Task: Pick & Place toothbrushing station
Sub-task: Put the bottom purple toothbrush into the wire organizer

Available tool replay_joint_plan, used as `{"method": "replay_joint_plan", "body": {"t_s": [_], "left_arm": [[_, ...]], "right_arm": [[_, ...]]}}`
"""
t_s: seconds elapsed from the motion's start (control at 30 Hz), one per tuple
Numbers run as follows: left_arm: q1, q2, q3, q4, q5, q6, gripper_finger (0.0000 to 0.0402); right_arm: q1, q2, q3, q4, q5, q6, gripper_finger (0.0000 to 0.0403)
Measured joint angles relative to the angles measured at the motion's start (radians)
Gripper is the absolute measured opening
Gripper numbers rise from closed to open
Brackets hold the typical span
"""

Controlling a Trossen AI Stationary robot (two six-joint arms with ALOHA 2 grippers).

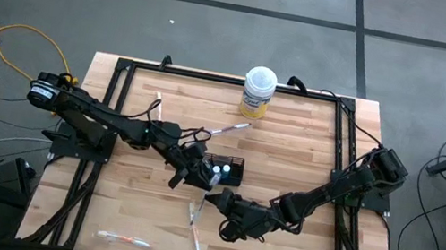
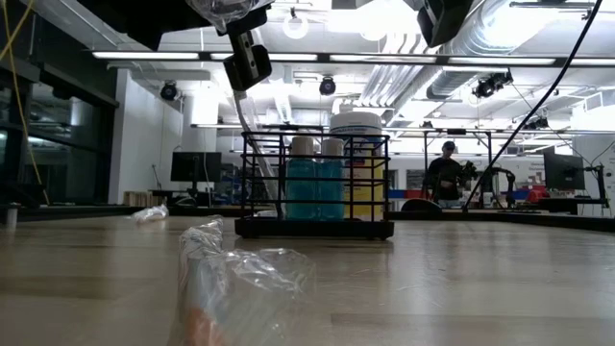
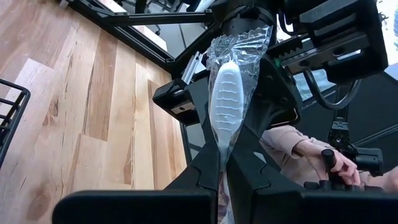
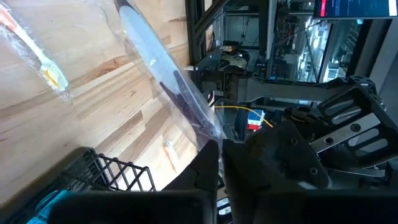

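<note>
The toothbrushing station is a black wire-mesh holder (image 1: 232, 170) (image 2: 315, 229) standing on the table's middle, with two teal white-capped tubes (image 2: 315, 183) upright inside. My left gripper (image 1: 195, 175) (image 3: 221, 168), just left of the holder, is shut on a clear-wrapped toothbrush (image 3: 227, 99) with a white ribbed handle. My right gripper (image 1: 212, 199) (image 4: 221, 146), on the holder's near side, is shut on the same clear-wrapped toothbrush (image 4: 155, 62) with a dark stretch near the fingers. My left gripper pinches the wrapped toothbrush between its two fingers at the narrow end of the white handle (image 3: 222, 146). The brush sticks out past the fingertips, clear of the table. My right gripper pinches the wrapped toothbrush at the dark end (image 4: 202, 124) between its two fingers. The rest of the brush slants away over the wood toward the table's near edge.
A white-lidded yellow tub (image 1: 257, 92) stands at the far edge. Loose wrapped toothbrushes lie beyond the holder (image 1: 232, 127), near the front middle (image 1: 198, 244) and at the front left (image 1: 124, 238). A black frame rims the table (image 1: 109, 124). A person's hand (image 3: 311, 155) shows beyond it.
</note>
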Motion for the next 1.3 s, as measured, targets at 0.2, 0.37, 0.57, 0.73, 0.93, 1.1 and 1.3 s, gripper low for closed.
{"method": "replay_joint_plan", "body": {"t_s": [0.2,0.37,0.57,0.73,0.93,1.1,1.3], "left_arm": [[0.001,0.0,0.0,0.002,0.0,0.0,0.0003],[0.001,0.0,0.0,0.001,0.0,0.0,0.0003],[0.0,-0.001,0.0,0.0,0.0,0.0,0.0003],[0.0,-0.001,0.0,-0.001,0.0,0.0,0.0003],[0.0,-0.001,0.0,-0.001,-0.018,0.013,0.0003],[0.0,-0.001,0.0,0.012,-0.069,0.025,0.0003],[0.003,-0.002,0.0,0.024,-0.17,0.069,0.0003]], "right_arm": [[0.0,0.001,0.0,-0.002,-0.002,-0.001,0.0067],[0.0,0.001,0.0,-0.001,-0.001,-0.002,0.0095],[0.002,0.001,0.0,-0.001,0.005,-0.004,0.0107],[0.028,0.001,0.0,0.002,0.113,-0.005,0.0106],[0.077,0.001,0.0,0.005,0.22,-0.005,0.0106],[0.122,0.001,0.0,0.017,0.356,0.028,0.0105],[0.15,0.001,0.0,0.024,0.564,0.214,0.0105]]}}
